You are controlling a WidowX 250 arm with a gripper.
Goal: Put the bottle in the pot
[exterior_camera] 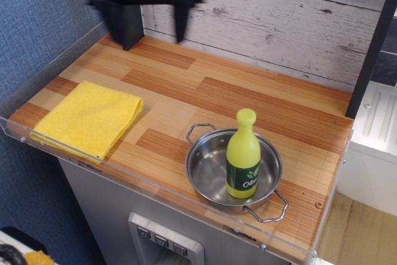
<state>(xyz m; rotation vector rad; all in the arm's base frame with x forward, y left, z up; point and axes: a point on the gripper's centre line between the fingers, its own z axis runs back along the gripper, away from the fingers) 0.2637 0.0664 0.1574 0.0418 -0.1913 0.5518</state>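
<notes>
The yellow-green bottle (242, 155) with a yellow cap and dark green label stands upright inside the shiny steel pot (205, 172), which sits on the wooden counter near the front right. My gripper (149, 29) is high up at the back left, blurred by motion, its two dark fingers spread wide and holding nothing. It is far from the bottle and the pot.
A folded yellow cloth (90, 117) lies at the counter's left. A dark post (127, 26) stands at the back left and another (375, 48) at the right. A clear plastic rim (155, 187) runs along the front and left edges. A white plank wall backs the counter.
</notes>
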